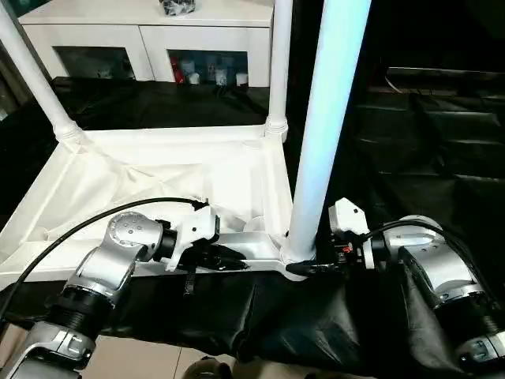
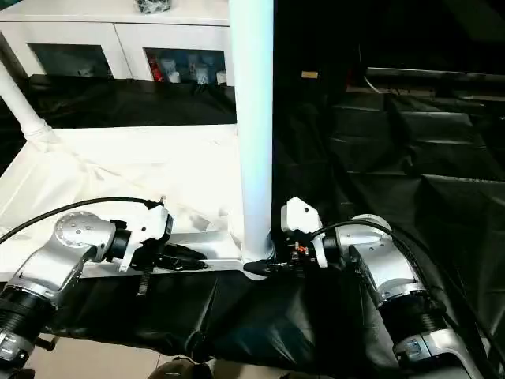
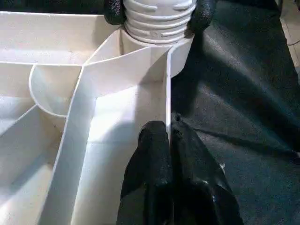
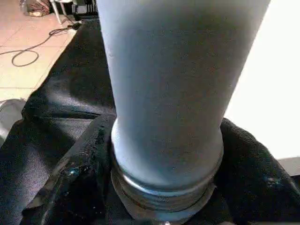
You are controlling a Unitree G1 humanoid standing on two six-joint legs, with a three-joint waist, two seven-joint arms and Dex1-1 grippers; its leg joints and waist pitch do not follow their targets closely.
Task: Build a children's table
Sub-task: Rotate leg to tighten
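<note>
Tabletop (image 1: 158,170) upside down on black-draped surface (image 1: 410,134). Right end effector (image 1: 304,268) clamps base of near leg (image 1: 327,118) at corner socket. Left end effector (image 1: 225,254) closed on tabletop's near rim.
</note>
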